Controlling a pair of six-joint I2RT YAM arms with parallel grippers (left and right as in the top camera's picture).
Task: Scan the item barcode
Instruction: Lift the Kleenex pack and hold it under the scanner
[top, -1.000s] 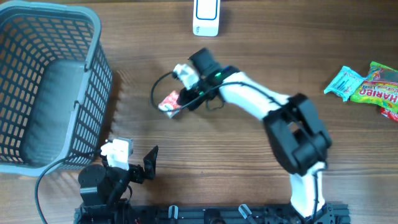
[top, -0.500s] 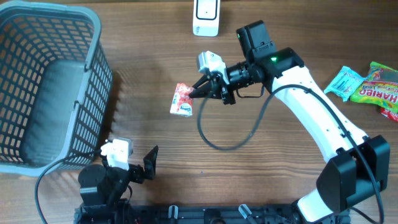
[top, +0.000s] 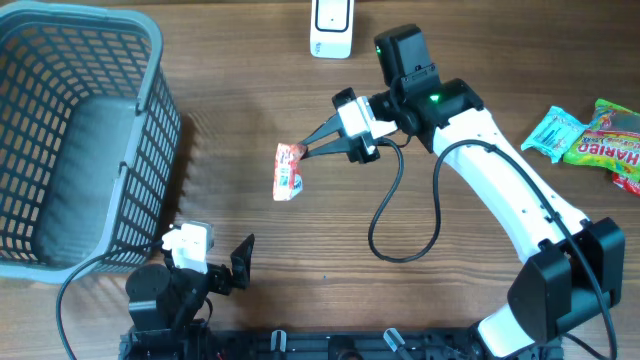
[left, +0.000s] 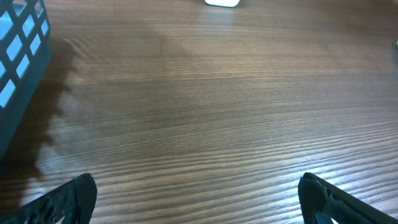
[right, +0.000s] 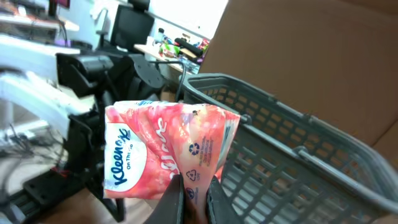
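A pink-and-white Kleenex tissue pack (top: 288, 170) hangs above the table's middle, pinched at one edge by my right gripper (top: 308, 152), which is shut on it. In the right wrist view the pack (right: 155, 152) fills the centre, its recycling marks facing the camera, with the gripper (right: 194, 199) clamped on its lower edge. No barcode shows on the visible sides. The white scanner (top: 331, 28) stands at the table's far edge. My left gripper (top: 222, 268) rests at the front left, open and holding nothing; its view has only bare wood between the gripper's (left: 196, 202) tips.
A grey plastic basket (top: 70, 130) fills the left side and appears behind the pack as the basket (right: 298, 168) in the right wrist view. Snack packets (top: 590, 135) lie at the right edge. A black cable loops below the right arm.
The right arm has lifted the pack higher above the table. The pack has turned and now hangs lengthwise. The left arm has not moved.
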